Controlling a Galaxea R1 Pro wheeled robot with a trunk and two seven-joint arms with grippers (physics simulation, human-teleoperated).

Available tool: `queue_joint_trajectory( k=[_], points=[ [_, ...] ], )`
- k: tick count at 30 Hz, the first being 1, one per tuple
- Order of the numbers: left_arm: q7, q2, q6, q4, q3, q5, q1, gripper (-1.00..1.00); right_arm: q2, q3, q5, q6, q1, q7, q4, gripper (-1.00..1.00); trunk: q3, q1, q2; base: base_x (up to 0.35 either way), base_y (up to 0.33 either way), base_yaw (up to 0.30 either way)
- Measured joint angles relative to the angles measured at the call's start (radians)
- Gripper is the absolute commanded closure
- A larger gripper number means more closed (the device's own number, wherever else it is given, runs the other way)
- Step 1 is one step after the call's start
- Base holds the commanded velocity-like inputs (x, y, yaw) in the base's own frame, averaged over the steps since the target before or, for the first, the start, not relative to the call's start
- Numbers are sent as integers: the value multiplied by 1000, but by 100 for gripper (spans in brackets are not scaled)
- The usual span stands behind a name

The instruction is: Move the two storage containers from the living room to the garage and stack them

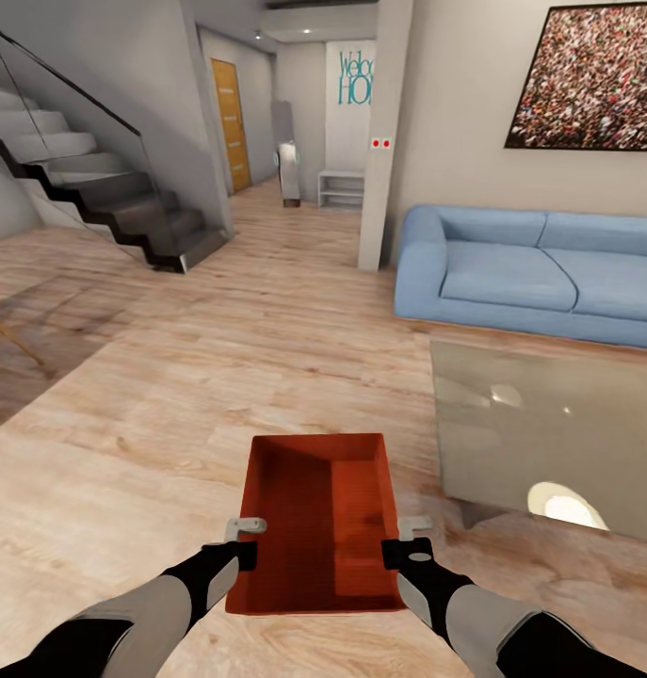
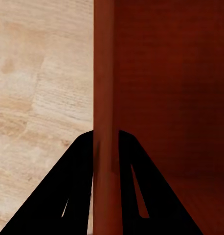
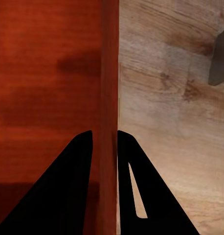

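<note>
a: where is the orange-red rectangular storage container (image 1: 315, 518)?

b: held low in front of the robot over the light wood-plank floor (image 1: 153, 424) of the living room, open side up, one short end toward the robot.

a: and the grippers?

b: the left gripper (image 1: 246, 539) clamps the container's left wall; in the left wrist view its black fingers (image 2: 73, 186) sit either side of that wall (image 2: 104, 98), closed narrow on it. the right gripper (image 1: 403, 539) does the same on the right wall (image 3: 109, 73), its fingers (image 3: 68, 191) straddling the rim.

a: any writing?

b: teal lettering (image 1: 357, 77) on the far white wall, partly cut off by a pillar (image 1: 384, 132): it reads "welc" over "ho".

a: what else?

b: a blue sofa (image 1: 530, 273) under a speckled framed picture (image 1: 591, 75), a glass coffee table (image 1: 549, 433) just right of the container, dark stairs (image 1: 106, 202) at left, and an orange-wood door (image 1: 231, 122) down the hall.
</note>
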Motion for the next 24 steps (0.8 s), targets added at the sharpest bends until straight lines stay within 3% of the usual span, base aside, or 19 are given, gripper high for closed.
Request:
queue_joint_trajectory(
  k=[7, 24],
  points=[
    [0, 0, -4, 0, 1, 0, 0, 100, -1, 1, 1, -2, 0, 0, -2, 100, 0, 0, 0, 323, 0, 233],
    [0, -1, -4, 0, 1, -1, 0, 100, -1, 1, 1, -2, 0, 0, -3, 100, 0, 0, 0, 322, 0, 11]
  ],
)
